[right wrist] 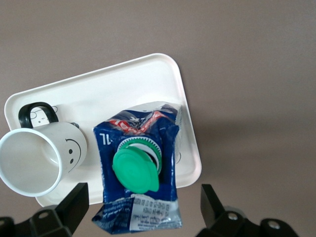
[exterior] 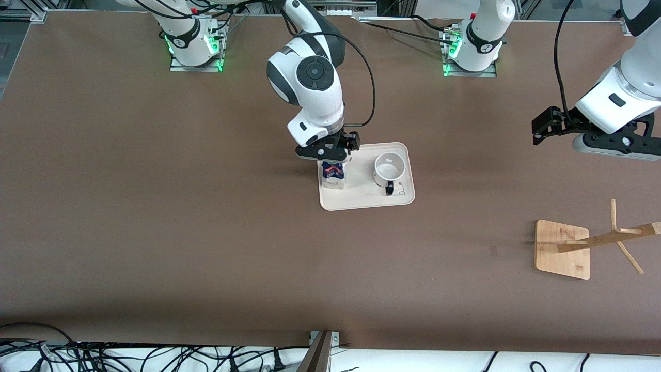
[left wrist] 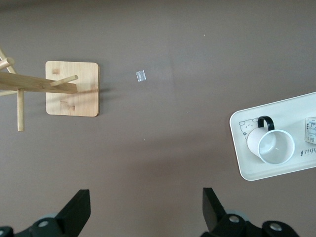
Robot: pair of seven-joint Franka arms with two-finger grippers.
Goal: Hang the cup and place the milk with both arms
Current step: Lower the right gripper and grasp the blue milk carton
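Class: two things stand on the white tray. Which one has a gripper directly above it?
The milk, the blue carton with a green cap. The right gripper hangs open over it; the cup beside it has none, and the left gripper waits open off the tray.

Brown surface, cream tray, pale wood and black-and-white machinery.

Dark blue on the milk carton, with red and white marks near the gable, white print low on the panel, a round green cap. White on the mug, black for its thin loop handle and the smiley face on its side. Faint cartoon bear outline in grey on the tray's corner. Light bamboo tan on the mug tree, base and pegs alike. White shells with dark grey joint bands on both arms; black on the right gripper and left gripper. Green glow at both arm bases.
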